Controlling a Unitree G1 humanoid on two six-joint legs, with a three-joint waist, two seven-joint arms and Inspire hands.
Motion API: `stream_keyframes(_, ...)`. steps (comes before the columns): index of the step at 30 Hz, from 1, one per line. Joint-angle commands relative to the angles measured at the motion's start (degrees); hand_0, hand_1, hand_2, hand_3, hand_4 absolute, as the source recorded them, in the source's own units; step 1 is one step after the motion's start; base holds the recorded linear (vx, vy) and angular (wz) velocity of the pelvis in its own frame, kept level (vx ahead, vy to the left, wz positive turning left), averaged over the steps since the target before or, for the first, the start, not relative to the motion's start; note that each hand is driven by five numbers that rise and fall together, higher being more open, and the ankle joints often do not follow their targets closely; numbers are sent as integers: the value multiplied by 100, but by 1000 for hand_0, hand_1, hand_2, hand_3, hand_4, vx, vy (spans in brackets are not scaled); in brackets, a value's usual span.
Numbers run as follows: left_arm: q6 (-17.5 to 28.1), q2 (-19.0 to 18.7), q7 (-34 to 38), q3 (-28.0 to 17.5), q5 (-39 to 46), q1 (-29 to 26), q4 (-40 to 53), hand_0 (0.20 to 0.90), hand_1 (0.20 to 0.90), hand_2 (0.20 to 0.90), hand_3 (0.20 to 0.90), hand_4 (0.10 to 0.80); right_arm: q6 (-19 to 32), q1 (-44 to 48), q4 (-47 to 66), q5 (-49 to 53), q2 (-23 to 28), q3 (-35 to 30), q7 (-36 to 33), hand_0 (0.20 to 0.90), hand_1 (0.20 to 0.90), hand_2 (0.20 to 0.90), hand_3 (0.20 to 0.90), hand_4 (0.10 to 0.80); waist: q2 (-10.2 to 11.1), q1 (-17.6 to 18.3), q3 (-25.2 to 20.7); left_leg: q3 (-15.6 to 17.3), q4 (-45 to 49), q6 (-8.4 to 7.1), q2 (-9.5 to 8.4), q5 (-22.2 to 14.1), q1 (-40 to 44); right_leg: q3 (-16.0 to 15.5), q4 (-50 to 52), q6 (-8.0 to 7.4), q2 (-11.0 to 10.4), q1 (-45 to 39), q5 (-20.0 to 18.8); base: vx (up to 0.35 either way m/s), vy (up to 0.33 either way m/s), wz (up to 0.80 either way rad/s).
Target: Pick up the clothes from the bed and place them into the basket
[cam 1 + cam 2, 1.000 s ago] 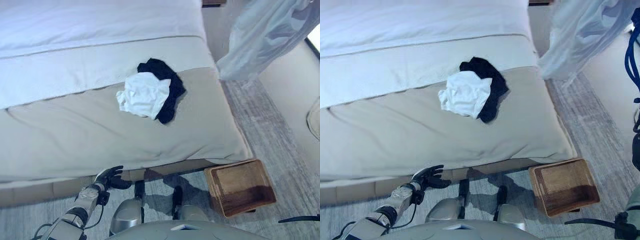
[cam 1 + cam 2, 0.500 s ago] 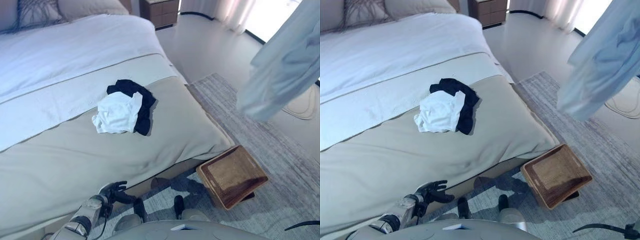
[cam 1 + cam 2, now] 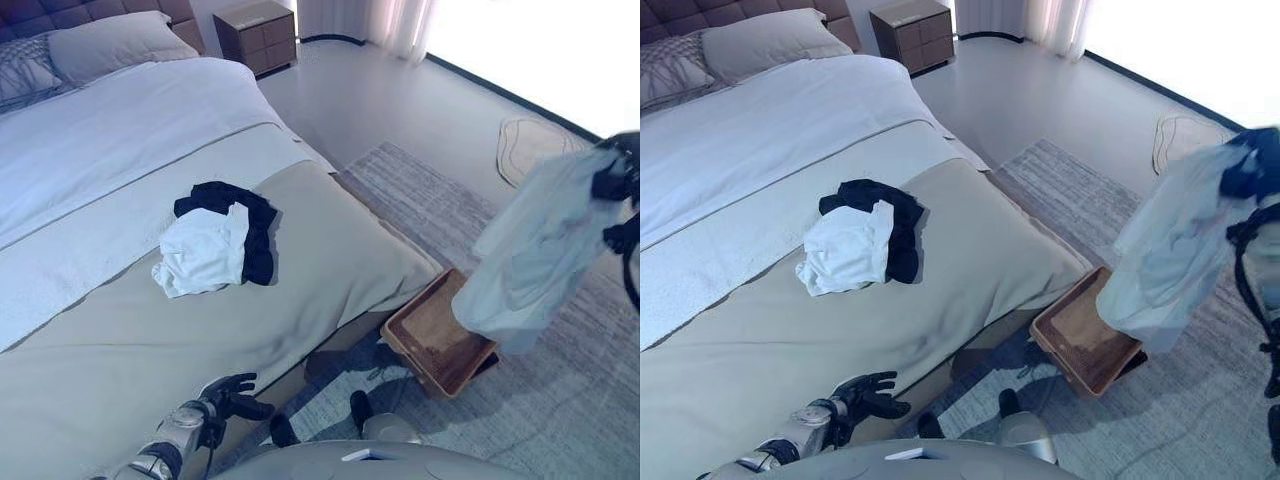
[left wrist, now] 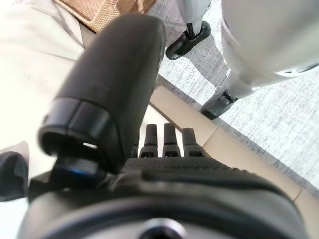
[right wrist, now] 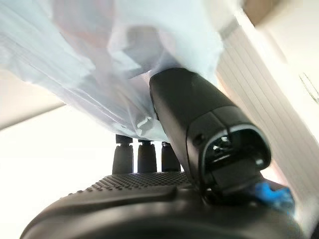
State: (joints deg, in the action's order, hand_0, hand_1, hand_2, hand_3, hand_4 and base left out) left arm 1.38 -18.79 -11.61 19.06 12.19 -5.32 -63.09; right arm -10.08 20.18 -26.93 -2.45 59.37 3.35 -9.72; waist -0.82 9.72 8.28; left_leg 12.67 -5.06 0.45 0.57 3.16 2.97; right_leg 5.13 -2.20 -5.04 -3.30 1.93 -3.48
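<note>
My right hand (image 3: 612, 182) is up at the far right, shut on a light blue shirt (image 3: 535, 262) that hangs down over the right side of the brown wicker basket (image 3: 428, 345) on the floor by the bed's corner. In the right wrist view the thumb (image 5: 199, 114) pinches the blue cloth (image 5: 99, 59). A white garment (image 3: 200, 262) lies on a black garment (image 3: 255, 225) in the middle of the beige bed cover (image 3: 330, 240). My left hand (image 3: 226, 392) is open and empty, low by the bed's front edge; it also shows in the left wrist view (image 4: 164, 144).
The bed has a white sheet and pillows (image 3: 115, 45) at the far end. A brown nightstand (image 3: 258, 35) stands behind it. A grey striped rug (image 3: 560, 400) lies under the basket, and a small round mat (image 3: 530, 145) lies on the floor at the far right.
The camera has turned, so the whole scene has shifted. The blue shirt in my right hand has come down from high at the right to hang just over the basket. The left hand stays put.
</note>
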Motion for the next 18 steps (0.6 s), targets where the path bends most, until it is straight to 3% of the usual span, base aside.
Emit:
stream_keyframes(1,289,-298,74,172,45,-408,79,900,900,900,900,800,298,963,-94,-465,-43,-122,-444,300,300,300,200,100,80,-195,386,-301,749,318,-284,-735,-370,-349,1077,116,-124,616,321,-243,1,-13)
stream_keyframes(4,380,-260,179,213,153,-571,158,900,900,900,900,800,336,1062,-302,-559,-207,25,-527,300,300,300,200,100,-41,-169,726,-273,998,304,-325,-751,-658,-354,1212,142,-182,830,341,-182,-8,-7)
stream_keyframes(8,526,-187,232,236,385,-756,312,900,900,900,900,800,254,1421,-712,-658,-337,373,-687,300,300,300,200,100,-380,-182,1219,-340,1258,245,-417,-660,-1139,-371,1424,223,-250,1270,370,-163,17,-7)
stream_keyframes(14,738,-264,212,329,727,-979,509,900,900,900,900,800,-335,2300,-1650,-919,-394,1196,-521,300,300,300,200,100,-821,-306,1709,-478,1321,126,-475,-419,-1709,-401,1571,320,-256,1863,357,-128,-23,-4)
stream_keyframes(15,729,-302,210,336,744,-1023,560,900,900,900,900,800,-478,2438,-1832,-963,-384,1356,-448,900,900,900,900,800,-864,-326,1763,-482,1348,116,-481,-398,-1788,-417,1585,331,-265,1937,352,-105,-100,-1)
stream_keyframes(18,733,-542,139,407,824,-1241,870,900,900,900,900,800,-564,3037,-2684,-1002,-341,1831,-379,900,900,900,900,800,-1038,-431,1988,-527,1586,105,-528,-346,-2179,-494,1806,364,-319,2282,400,-142,-155,2)
